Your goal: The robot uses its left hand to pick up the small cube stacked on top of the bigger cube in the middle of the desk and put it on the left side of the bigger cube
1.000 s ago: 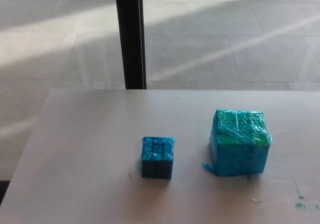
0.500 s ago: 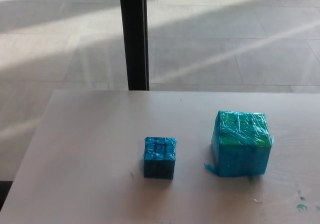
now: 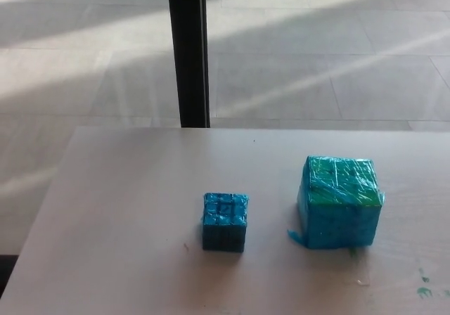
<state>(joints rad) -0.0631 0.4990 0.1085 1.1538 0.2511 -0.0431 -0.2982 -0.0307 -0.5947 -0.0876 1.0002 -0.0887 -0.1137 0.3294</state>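
Now small cube (image 3: 225,221) beside bigger cube (image 3: 340,201).

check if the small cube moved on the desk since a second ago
No. The small cube keeps the same gap to the bigger cube; the whole view, black post included, shifted slightly, so the camera moved.

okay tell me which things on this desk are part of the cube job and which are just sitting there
Part of the job:
small cube, on the desk to the left of the bigger one, not touching it
bigger cube

Just there:
desk
black post behind the desk
green paint specks near the desk's right front

No robot hand shows.
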